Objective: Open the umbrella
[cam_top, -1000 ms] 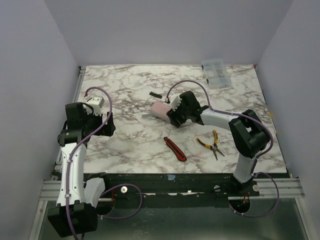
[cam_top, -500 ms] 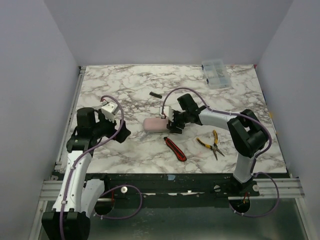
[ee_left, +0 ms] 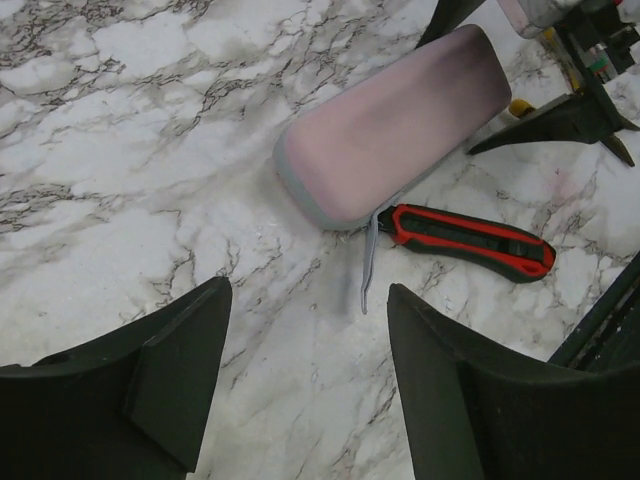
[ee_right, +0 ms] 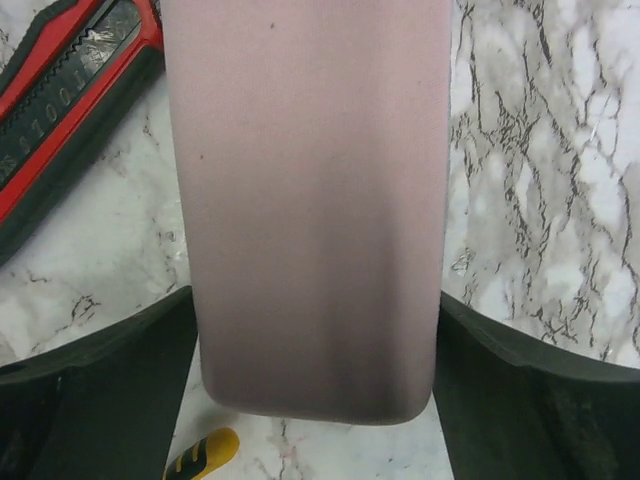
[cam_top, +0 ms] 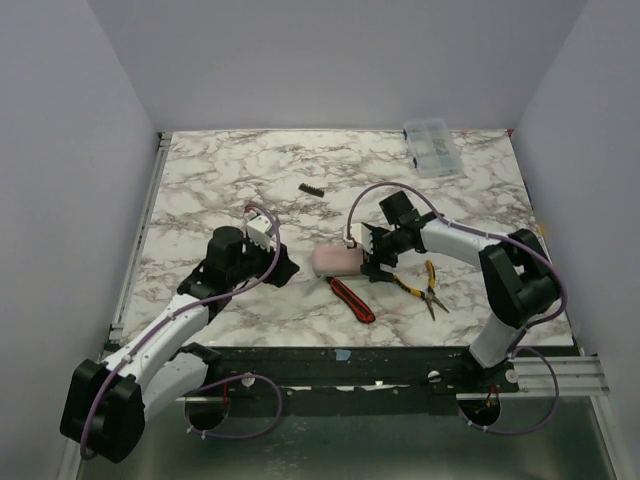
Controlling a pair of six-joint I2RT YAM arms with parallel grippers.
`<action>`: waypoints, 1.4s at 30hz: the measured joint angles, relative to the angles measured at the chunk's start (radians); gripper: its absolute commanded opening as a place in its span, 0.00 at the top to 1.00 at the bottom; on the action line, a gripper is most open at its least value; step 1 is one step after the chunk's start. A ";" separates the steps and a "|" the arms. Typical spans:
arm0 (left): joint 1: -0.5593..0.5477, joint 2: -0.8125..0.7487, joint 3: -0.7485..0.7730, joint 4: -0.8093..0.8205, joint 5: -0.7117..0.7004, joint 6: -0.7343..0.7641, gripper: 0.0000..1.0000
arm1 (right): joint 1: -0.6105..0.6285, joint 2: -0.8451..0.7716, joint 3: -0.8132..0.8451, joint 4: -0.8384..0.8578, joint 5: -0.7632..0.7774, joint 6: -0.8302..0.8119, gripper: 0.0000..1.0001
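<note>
The umbrella (cam_top: 335, 260) is folded shut, a stubby pale pinkish-lavender bundle lying low at the table's middle front. My right gripper (cam_top: 372, 252) is opening around its right end; in the right wrist view the umbrella (ee_right: 315, 200) fills the gap between both fingers (ee_right: 100, 390). My left gripper (cam_top: 275, 262) is open and empty, just left of the umbrella. In the left wrist view the umbrella (ee_left: 400, 125) lies ahead of the open gripper (ee_left: 310, 390), with a thin grey strap (ee_left: 370, 255) hanging from its near end. Shaft and handle are hidden.
A red and black box cutter (cam_top: 350, 297) lies just in front of the umbrella, also seen from the left wrist (ee_left: 470, 240). Yellow-handled pliers (cam_top: 425, 285) lie to the right. A clear plastic box (cam_top: 432, 148) stands far right; a small black piece (cam_top: 311, 189) lies behind.
My right gripper has carried the umbrella nearer the front edge. My left arm has swung from the table's left side toward the middle, up to the umbrella's left end.
</note>
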 measured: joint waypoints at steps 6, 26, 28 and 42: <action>-0.068 0.150 -0.016 0.120 -0.077 -0.066 0.45 | 0.003 0.002 0.089 -0.073 0.017 0.097 0.09; -0.150 0.462 0.026 0.253 -0.153 -0.083 0.53 | 0.005 0.045 0.132 -0.032 0.016 0.201 0.00; -0.154 0.462 0.026 0.256 -0.153 -0.090 0.53 | 0.005 0.040 0.132 -0.032 0.017 0.200 0.00; -0.154 0.466 0.034 0.248 -0.154 -0.123 0.48 | 0.034 0.045 0.224 -0.076 -0.015 0.063 0.00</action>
